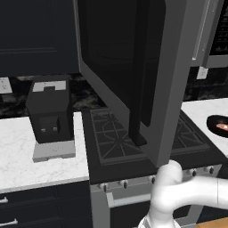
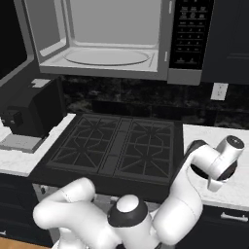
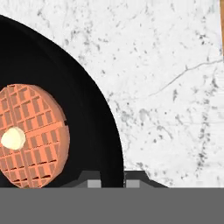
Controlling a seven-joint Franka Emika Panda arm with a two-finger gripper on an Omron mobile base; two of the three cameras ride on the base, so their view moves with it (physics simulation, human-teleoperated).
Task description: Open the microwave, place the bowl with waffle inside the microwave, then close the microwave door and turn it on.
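A: Why is the end effector (image 3: 108, 178) so low over the small dark round shallow bowl with the orange-brown waffle (image 3: 52, 131)?

B: My guess is it's taking hold of the rim: one fingertip (image 3: 92, 180) is on the bowl's side of the rim, the other on the white marble bench (image 3: 175, 87) side. I judge them drawn in close and gripping the rim.

A: Where does the bowl sit?

B: On the bench right of the black gas stove (image 2: 116, 146), under the white arm's wrist (image 2: 221, 163).

A: And the wide grey-framed microwave (image 2: 107, 39)?

B: Above the stove, its big grey-framed dark-glass door (image 1: 133, 75) swung wide over the stove's left half. The cavity is bare, so there's room.

A: Any edges to mind?

B: The cavity's front lip, I'd say, on the lift from bench to microwave. The black coffee machine (image 1: 50, 111) left of the stove is well clear.
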